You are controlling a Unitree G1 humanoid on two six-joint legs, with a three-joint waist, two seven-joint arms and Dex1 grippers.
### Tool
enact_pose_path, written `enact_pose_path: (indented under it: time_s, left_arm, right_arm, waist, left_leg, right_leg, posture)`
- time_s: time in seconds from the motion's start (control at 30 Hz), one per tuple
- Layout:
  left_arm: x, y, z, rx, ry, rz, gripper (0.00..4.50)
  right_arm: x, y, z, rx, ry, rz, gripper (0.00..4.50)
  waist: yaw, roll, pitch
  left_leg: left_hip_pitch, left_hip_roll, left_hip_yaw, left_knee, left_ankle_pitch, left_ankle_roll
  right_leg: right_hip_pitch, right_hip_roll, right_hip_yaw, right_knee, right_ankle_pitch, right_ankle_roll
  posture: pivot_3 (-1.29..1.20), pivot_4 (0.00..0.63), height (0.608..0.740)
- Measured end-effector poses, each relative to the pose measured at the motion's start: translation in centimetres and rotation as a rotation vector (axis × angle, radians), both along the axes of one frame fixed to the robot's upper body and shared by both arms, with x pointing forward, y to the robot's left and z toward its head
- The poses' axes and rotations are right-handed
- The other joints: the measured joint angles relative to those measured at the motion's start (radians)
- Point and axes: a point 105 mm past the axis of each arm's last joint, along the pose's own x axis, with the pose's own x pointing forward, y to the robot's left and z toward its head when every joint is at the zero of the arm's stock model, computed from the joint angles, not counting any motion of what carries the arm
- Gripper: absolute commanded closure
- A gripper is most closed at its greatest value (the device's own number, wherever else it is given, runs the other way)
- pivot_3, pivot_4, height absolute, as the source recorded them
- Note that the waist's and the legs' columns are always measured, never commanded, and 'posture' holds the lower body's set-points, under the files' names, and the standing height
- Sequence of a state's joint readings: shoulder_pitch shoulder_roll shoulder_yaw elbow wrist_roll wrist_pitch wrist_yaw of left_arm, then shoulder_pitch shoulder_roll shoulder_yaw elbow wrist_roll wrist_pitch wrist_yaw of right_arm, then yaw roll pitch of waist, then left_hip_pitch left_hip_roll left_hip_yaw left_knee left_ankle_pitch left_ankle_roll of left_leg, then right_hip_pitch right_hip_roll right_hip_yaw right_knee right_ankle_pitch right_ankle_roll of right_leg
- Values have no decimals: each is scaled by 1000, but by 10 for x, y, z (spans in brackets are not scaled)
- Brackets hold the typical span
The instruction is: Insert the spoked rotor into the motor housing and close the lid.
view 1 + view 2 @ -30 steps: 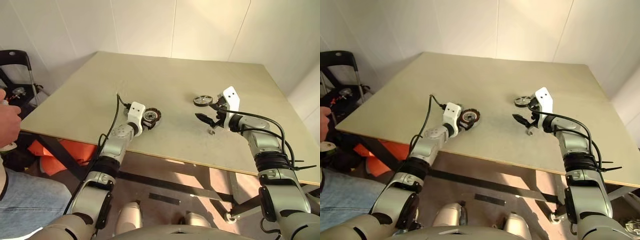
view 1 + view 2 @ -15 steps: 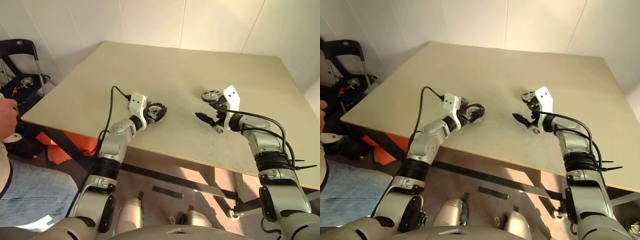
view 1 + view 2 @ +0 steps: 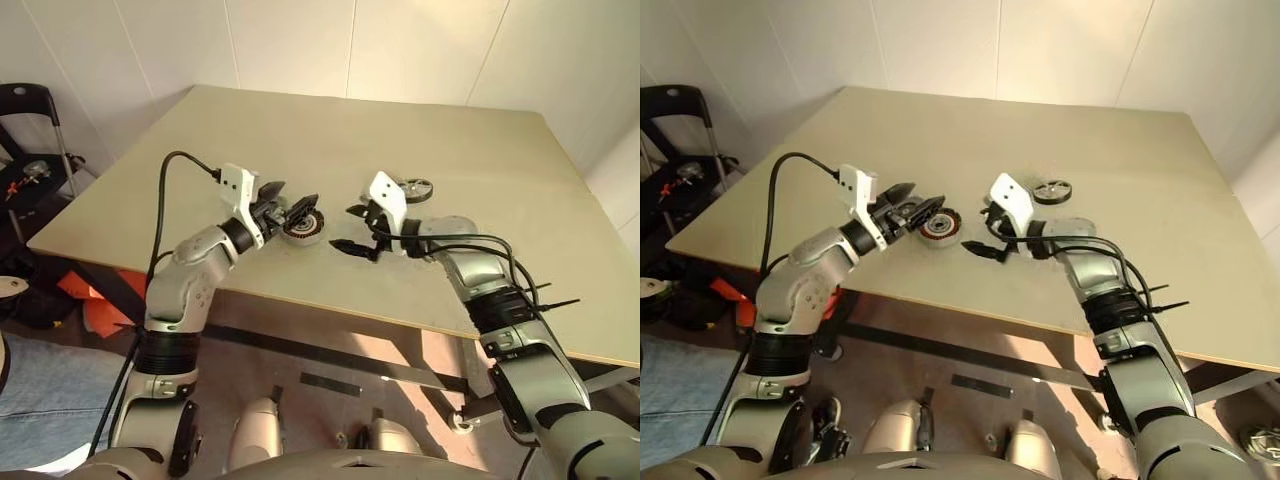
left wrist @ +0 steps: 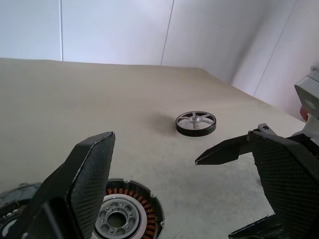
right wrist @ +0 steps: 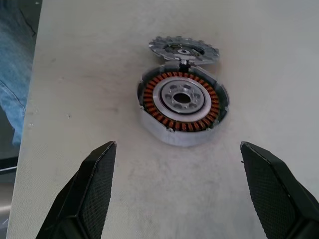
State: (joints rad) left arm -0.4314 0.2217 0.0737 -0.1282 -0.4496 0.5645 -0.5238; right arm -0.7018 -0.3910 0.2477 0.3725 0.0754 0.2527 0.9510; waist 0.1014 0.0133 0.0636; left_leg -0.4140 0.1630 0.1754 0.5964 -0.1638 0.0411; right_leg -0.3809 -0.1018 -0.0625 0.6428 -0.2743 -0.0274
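— Where's the spoked rotor?
— Flat on the table, behind the right gripper, nearer that arm. The motor housing sits between both wide-open grippers, just beyond the left gripper.

1 rotor, 1 housing, 1 lid

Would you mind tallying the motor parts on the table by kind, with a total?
Motor housing: 1
Lid, swung open at the housing's edge: 1
Spoked rotor: 1
Total: 3
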Motion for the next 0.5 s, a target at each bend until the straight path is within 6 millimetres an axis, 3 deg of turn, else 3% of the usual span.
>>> enact_pose_path:
  time_s: [0.17,0.37,0.5]
  left_arm:
    - [-8,7,-9,7,37,-9,13]
    - [-16,6,-12,9,42,-16,13]
    - [-20,5,-18,9,64,-10,13]
  right_arm:
    - [8,21,-7,-119,-22,92,0]
    - [20,27,-32,-272,-17,136,0]
    - [26,32,-31,-325,-50,160,0]
  waist:
    - [-5,-3,2]
    - [-9,-4,3]
    - [-16,-4,3]
  left_leg:
    - [0,3,0,0,1,-2]
    - [0,8,0,0,2,-6]
    - [1,10,0,-1,3,-9]
  right_leg:
    - [1,3,0,0,1,-1]
    - [-1,8,0,-1,2,-3]
    - [-1,11,0,0,3,-5]
  posture:
    - [0,0,740]
    - [0,0,740]
    - [0,0,740]
